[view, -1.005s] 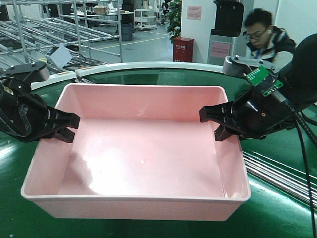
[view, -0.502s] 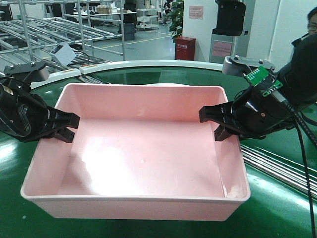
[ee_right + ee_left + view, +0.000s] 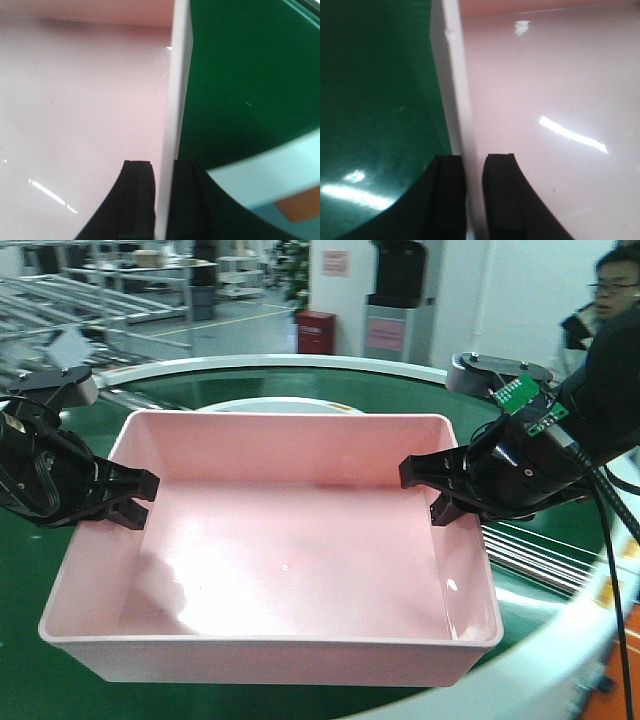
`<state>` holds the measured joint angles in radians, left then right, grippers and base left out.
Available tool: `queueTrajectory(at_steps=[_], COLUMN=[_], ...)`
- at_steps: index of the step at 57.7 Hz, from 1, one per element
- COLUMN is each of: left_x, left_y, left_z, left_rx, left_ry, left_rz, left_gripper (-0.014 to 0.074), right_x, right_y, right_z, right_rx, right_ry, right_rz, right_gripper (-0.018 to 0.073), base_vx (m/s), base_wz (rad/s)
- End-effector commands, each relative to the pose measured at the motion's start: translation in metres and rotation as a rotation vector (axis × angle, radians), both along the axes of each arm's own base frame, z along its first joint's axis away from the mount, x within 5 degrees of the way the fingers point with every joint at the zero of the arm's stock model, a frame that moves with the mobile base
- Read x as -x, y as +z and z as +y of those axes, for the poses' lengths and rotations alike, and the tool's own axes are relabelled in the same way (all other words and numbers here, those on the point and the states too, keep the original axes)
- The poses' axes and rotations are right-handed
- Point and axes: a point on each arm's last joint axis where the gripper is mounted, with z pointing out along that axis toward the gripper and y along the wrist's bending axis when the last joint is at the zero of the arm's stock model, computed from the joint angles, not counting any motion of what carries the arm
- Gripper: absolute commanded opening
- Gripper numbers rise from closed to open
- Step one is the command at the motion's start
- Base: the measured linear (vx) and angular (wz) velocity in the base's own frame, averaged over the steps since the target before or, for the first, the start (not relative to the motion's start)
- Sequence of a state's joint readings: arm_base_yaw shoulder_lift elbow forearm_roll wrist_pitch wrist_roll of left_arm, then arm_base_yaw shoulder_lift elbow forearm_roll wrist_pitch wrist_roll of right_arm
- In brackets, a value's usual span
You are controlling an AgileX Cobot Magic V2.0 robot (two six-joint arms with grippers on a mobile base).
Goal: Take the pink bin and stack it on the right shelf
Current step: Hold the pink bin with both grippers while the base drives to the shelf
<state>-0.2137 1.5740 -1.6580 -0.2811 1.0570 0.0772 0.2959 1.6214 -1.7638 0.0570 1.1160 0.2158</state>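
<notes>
Pink plastic bin [image 3: 290, 540], one, over the green belt [image 3: 20, 680], each side wall pinched in closed jaws by my left gripper [image 3: 138, 496] and right gripper [image 3: 428, 490]: grab done, shelf stacking outstanding, shelf unseen.

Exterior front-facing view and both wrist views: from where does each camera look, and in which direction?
Exterior front-facing: sits on the robot behind the arms, looks forward and down at the pink bin; left gripper and right gripper show.
Left wrist: sits behind the left gripper, looks along its fingers at the bin's left wall, clamped between them.
Right wrist: the same, at the right wall.
All share the bin and the green belt.
</notes>
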Motion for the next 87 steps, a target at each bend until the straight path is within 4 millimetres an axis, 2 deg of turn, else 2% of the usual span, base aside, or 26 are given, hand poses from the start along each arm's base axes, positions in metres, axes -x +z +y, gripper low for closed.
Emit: queueTrajectory(at_steps=[1, 42, 87], left_x=[0.0128, 0.0129, 0.0129], left_y=[0.0297, 0.0296, 0.0296], left_z=[-0.0039, -0.0039, -0.0039], left_rx=[0.079, 0.079, 0.079], left_ry=[-0.021, -0.021, -0.021], left_rz=[-0.114, -0.113, -0.113], left_gripper=[-0.0001, -0.0001, -0.0001], right_x=[0.0084, 0.0091, 0.0092], right_y=[0.0324, 0.0316, 0.0314], right_z=[-0.006, -0.0062, -0.0061], right_rx=[-0.037, -0.033, -0.033], right_ry=[-0.001, 0.0, 0.001], right_rz=[-0.168, -0.156, -0.154], right_gripper=[-0.0009, -0.0009, -0.0009], base_vx=[-0.17, -0.07, 0.22], base_wz=[-0.62, -0.81, -0.72])
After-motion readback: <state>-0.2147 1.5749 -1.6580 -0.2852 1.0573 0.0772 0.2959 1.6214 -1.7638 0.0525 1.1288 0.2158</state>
